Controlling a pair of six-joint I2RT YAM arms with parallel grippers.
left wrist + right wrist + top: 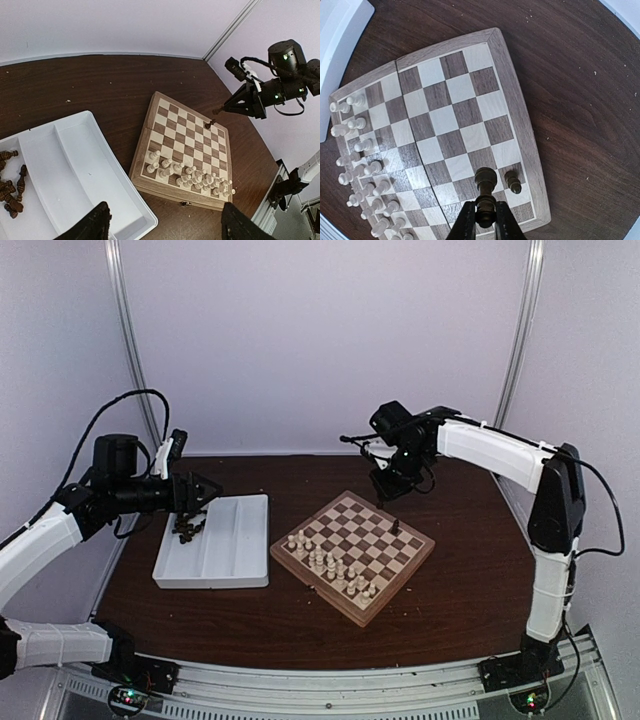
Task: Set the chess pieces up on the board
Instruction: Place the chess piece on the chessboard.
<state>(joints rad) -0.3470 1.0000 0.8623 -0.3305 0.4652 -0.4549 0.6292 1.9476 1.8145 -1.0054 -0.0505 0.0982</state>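
Note:
The wooden chessboard (352, 552) lies mid-table; cream-white figures fill its near-left rows. One dark piece (395, 526) stands near the board's far right edge and also shows in the right wrist view (512, 182). My right gripper (483, 216) is shut on another dark chess piece (485, 192) and holds it above the board's right side, next to that standing piece. My left gripper (196, 502) hovers over the white tray, open and empty; its fingertips (95, 223) spread wide in the left wrist view. Several dark pieces (11, 186) lie in the tray's left compartment.
The white compartment tray (240, 545) sits left of the board on the dark brown table. White walls stand behind and to both sides. The board (185, 150) and the right arm (280, 75) show in the left wrist view.

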